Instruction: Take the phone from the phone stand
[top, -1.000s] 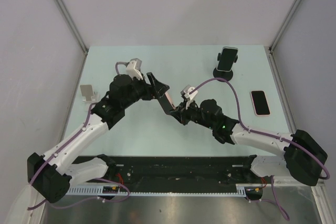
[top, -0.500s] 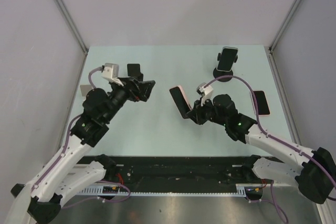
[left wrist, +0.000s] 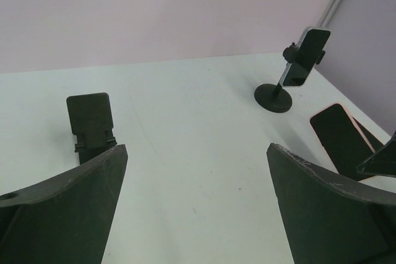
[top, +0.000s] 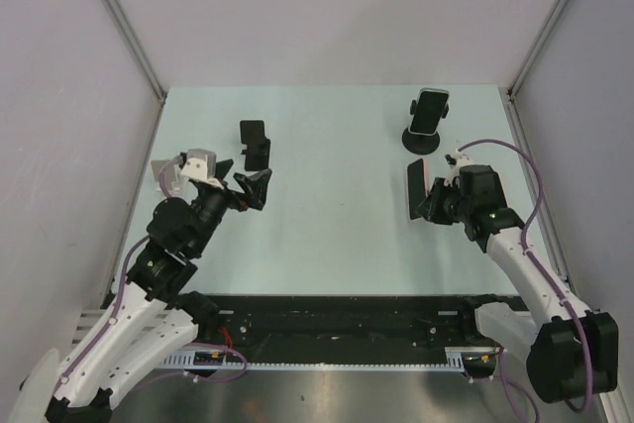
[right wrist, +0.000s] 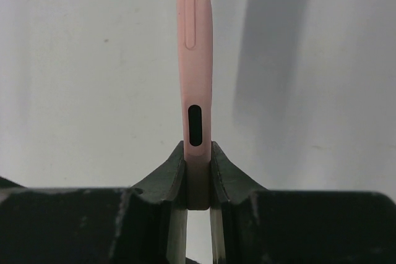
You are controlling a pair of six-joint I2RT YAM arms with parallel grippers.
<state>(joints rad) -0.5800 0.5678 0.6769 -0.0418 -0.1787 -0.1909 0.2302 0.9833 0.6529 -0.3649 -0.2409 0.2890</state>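
Note:
A phone in a pink case (top: 416, 188) hangs edge-on over the right side of the table, and my right gripper (top: 430, 202) is shut on its lower end. In the right wrist view the pink edge (right wrist: 198, 60) rises straight up from between the fingers of that gripper (right wrist: 198, 156). An empty black phone stand (top: 254, 141) stands at the back left, also seen in the left wrist view (left wrist: 90, 115). My left gripper (top: 255, 185) is open just in front of it with nothing between its fingers (left wrist: 197, 153).
A second phone (top: 429, 111) sits clamped in a black stand with a round base (top: 421, 142) at the back right, also in the left wrist view (left wrist: 304, 57). A small clear stand (top: 161, 173) is by the left wall, partly behind my left wrist.
The phone passed from my left gripper to my right one. My left gripper opened and drew back to the left. My right arm carried the phone to the right side of the table.

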